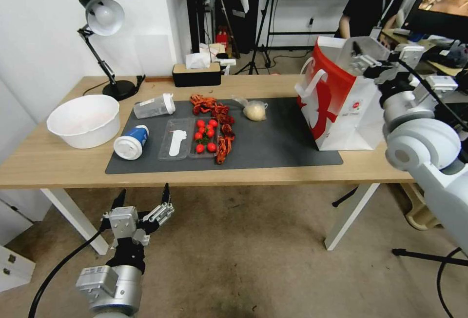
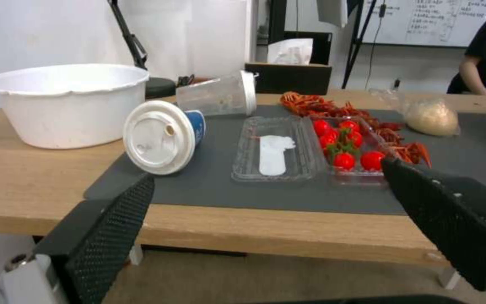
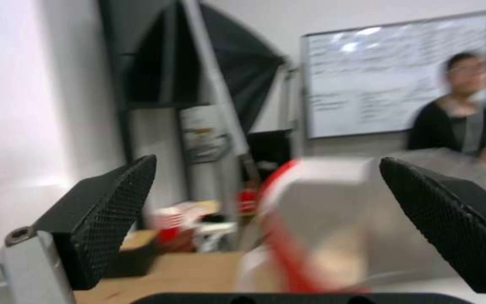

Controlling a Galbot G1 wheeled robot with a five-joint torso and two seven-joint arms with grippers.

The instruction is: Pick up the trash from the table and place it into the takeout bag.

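Held in front of the bench's (image 1: 58, 167) front edge, a little above table height, the left tool (image 1: 141, 200) was spread and empty, fingertips pointing forward at the dark grey mat (image 1: 278, 147). The right tool (image 1: 363, 57) sat high over the open mouth of the takeout bag (image 1: 343, 113), its fingers (image 3: 114, 207) spread with nothing between them (right wrist view heavily blurred, bag rim (image 3: 316, 202) just beyond the tips).

The bag stood upright at the right end of the mat, red side panel facing the trash.

Trash on the mat:
- blue-and-white lidded paper cup (image 1: 131, 142) on its side at the left edge, lid toward the robot
- clear white-capped plastic cup (image 1: 154, 106) on its side just behind it
- small clear knotted bag (image 1: 254, 110) with a beige lump inside, mid-mat toward the back
- open clear clamshell tray (image 1: 176, 138), cherry tomatoes (image 1: 205, 135) in its right half
- crayfish shells (image 1: 219, 123) strung along the tray's right side and behind it

White bowl (image 1: 84, 120) on bare wood left of the mat, well apart from the bag. Desk lamp (image 1: 103, 40) and tissue box (image 1: 196, 73) along the back edge.
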